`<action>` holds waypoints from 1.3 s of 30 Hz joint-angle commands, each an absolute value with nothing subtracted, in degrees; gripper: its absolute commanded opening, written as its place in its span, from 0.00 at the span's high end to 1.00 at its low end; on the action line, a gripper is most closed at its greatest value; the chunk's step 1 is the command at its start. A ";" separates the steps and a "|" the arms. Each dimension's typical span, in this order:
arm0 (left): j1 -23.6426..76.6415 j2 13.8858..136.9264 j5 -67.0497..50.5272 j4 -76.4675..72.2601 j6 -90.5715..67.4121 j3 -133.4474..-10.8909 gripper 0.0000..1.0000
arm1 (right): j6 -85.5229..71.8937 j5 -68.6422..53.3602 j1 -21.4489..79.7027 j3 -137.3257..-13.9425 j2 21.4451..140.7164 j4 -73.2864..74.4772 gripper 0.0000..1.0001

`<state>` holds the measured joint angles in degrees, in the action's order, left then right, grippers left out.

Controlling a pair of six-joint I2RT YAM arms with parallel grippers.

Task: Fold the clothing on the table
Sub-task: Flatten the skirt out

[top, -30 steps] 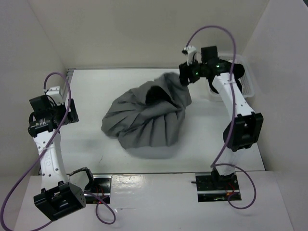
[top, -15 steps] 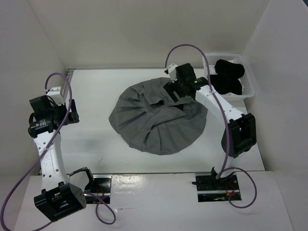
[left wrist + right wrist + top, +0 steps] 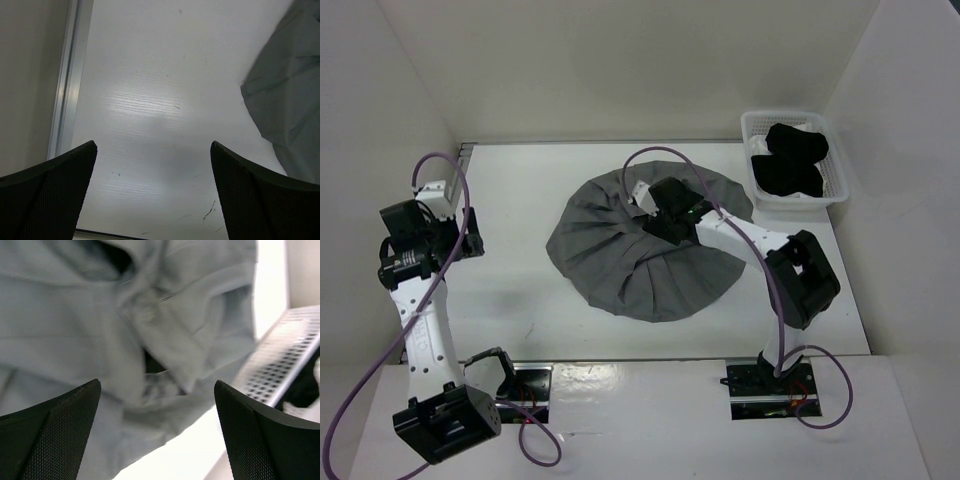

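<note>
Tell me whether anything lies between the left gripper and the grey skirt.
Nothing visible does. Only bare white table lies between the open left gripper and the skirt. The basket with the black garment stands at the far right, off that line.

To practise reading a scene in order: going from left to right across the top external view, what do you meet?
left arm → grey skirt → white basket
</note>
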<state>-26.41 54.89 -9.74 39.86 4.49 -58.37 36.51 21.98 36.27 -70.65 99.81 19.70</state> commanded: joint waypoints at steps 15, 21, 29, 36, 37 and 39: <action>-28.74 52.56 -10.02 38.76 4.75 -58.27 0.00 | 50.19 29.18 37.27 -68.12 106.96 -0.17 0.02; -29.27 52.56 -10.02 38.76 4.75 -58.27 0.00 | 52.82 29.18 37.27 -65.65 109.86 -5.96 0.02; -29.79 52.56 -10.02 38.76 4.75 -58.27 0.00 | 53.35 30.93 36.65 -67.05 114.43 -10.72 0.43; -29.79 52.56 -10.02 38.76 4.75 -58.27 0.00 | 48.09 27.79 35.60 -76.53 109.43 -0.03 1.00; -29.79 52.56 -10.02 38.76 4.75 -58.27 0.00 | 45.47 26.73 35.60 -78.55 108.55 2.87 1.00; -29.79 52.56 -10.54 38.76 4.75 -58.27 0.00 | 42.64 22.27 35.60 -85.41 105.57 11.05 1.00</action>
